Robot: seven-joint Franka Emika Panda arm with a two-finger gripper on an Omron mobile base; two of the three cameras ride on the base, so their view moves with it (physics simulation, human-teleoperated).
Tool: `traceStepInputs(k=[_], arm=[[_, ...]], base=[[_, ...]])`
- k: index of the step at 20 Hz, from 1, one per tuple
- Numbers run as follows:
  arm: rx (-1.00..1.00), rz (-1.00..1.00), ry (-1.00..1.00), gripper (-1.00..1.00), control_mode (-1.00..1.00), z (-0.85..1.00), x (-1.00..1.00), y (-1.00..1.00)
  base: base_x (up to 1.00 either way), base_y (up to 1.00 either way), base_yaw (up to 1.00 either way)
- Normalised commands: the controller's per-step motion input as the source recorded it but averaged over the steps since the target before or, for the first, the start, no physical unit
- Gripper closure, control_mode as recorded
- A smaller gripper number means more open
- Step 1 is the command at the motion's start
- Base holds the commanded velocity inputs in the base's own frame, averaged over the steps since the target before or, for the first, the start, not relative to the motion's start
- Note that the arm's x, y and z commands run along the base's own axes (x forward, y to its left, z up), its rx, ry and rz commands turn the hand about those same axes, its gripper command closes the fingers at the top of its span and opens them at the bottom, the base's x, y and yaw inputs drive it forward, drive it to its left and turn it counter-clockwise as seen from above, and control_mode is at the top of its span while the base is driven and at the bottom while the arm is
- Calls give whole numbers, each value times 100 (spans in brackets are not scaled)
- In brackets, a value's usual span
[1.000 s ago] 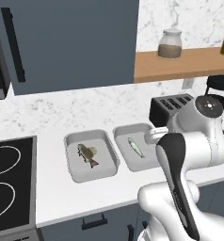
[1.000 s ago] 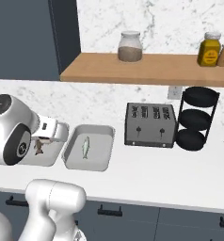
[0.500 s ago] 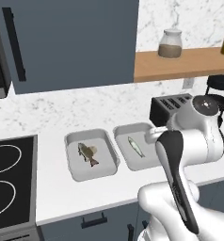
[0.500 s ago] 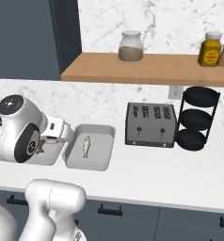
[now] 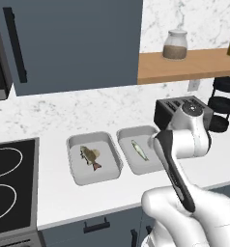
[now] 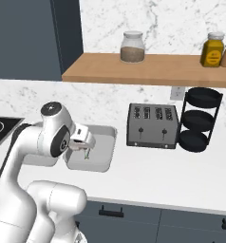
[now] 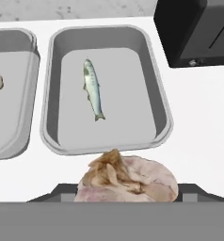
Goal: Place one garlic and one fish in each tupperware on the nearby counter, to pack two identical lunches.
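The gripper (image 7: 128, 195) is closed on a pinkish-white garlic bulb (image 7: 128, 179), holding it above the white worktop (image 7: 194, 117) just short of the right tray (image 7: 107, 141). That tray contains the slim silvery fish (image 7: 93, 89); the left tray (image 5: 93, 157) holds the brown fish (image 5: 90, 157).

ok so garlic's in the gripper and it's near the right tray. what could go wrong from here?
1. The pinkish garlic sits short of the slim-fish tray, over the counter. Released here, it would probably land outside the near rim.
2. It is a round bulb; dropped from height it might roll or bounce out of the shallow tray.
3. The toaster stands close beside that tray, so a wide swing could clip it.
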Motion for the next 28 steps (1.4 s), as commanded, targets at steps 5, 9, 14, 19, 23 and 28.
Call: traceStepInputs(k=[5, 9, 14, 19, 23, 28], arm=[[0, -2, 25, 100, -100, -48, 98, -14], [0, 0, 24, 100, -100, -28, 99, 0], [0, 0, 16, 100, -100, -26, 86, 0], [0, 0, 0, 100, -100, -52, 62, 0], [0, 0, 1, 100, -100, -53, 46, 0], [0, 0, 5, 100, -100, -37, 36, 1]], base=[[0, 0, 0], [0, 0, 0], [0, 0, 0], [0, 0, 0], [0, 0, 0], [0, 0, 0]])
